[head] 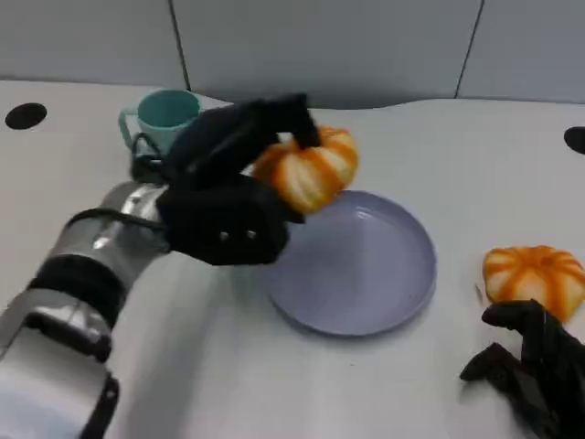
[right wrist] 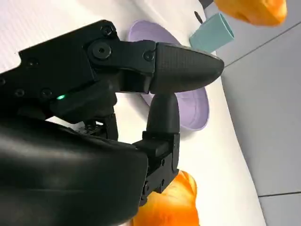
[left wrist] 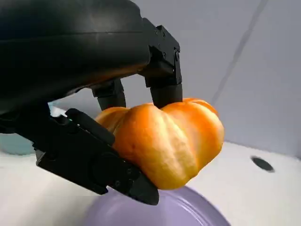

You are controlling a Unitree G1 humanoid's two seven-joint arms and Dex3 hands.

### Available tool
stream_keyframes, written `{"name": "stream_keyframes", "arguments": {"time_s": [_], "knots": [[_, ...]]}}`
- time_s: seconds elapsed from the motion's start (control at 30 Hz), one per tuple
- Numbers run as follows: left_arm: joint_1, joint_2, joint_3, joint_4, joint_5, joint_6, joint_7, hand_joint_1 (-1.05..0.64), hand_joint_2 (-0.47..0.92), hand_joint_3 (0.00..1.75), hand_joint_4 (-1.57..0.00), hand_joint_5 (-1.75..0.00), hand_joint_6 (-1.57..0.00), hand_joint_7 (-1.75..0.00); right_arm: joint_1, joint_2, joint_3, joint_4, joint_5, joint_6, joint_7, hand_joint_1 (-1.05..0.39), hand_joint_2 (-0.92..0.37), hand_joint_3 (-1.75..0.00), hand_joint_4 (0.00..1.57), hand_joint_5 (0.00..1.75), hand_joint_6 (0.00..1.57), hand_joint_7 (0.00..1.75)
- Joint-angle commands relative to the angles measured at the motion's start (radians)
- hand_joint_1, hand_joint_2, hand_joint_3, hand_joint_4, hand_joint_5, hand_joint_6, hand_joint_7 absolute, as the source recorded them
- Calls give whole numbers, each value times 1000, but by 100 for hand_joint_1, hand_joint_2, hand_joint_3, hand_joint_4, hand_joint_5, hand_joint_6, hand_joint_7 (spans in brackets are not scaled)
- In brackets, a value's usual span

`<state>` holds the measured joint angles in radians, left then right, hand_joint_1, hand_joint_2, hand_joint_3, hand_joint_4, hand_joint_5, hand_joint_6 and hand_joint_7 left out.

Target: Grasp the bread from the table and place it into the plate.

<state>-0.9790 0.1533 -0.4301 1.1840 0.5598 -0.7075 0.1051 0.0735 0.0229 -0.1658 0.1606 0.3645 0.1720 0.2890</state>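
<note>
At the lower right of the head view, nearest of all, the robot's right hand (head: pixel 535 370) rests low over the white table (head: pixel 475 183), its black fingers curled loosely downward and holding nothing; whether they touch the tabletop I cannot tell. Just above it in the frame lies a second orange, ridged, pumpkin-shaped bun (head: pixel 535 277), close beside those fingertips but apart from them. At the lower left the silver left forearm (head: pixel 82 274) slants up toward the middle, and the left hand (head: pixel 239 187) grips the task's orange, ridged, pumpkin-shaped bread (head: pixel 309 169), lifted off the table; in the left wrist view the fingers (left wrist: pixel 162 70) press on its top while another part of the hand is clamped beneath it. The bread hangs over the upper left rim of the round, shallow lavender plate (head: pixel 366 274), which sits at the centre of the frame. Farther back, at the upper left, a teal mug (head: pixel 164 114) with a handle stands upright on the table, partly hidden behind the left hand.
</note>
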Motion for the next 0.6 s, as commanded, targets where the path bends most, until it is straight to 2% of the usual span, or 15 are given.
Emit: {"name": "stream_keyframes", "arguments": {"time_s": [0.03, 0.33, 0.53, 0.6], "knots": [[-53, -49, -45, 32, 46, 34, -12, -10, 84, 12, -88, -175, -62, -175, 12, 1, -2, -33, 6, 26, -22, -35, -92, -63, 46, 175, 24, 168], [-64, -117, -107, 81, 103, 97, -4, -8, 85, 15, -89, -175, -67, -175, 23, 6, 6, -41, 0, 12, -21, -34, -92, -64, 46, 175, 26, 167], [-64, -113, -200, 100, 200, 97, 39, -17, 82, 16, -87, -175, -63, -175, 25, 10, 13, -38, -4, 1, -24, -35, -92, -63, 47, 175, 27, 167], [-73, -105, -235, 106, 235, 104, 28, -29, 80, 14, -71, -174, -50, -172, 27, 14, 14, -39, 0, -2, -25, -34, -92, -64, 48, 175, 27, 167]]}}
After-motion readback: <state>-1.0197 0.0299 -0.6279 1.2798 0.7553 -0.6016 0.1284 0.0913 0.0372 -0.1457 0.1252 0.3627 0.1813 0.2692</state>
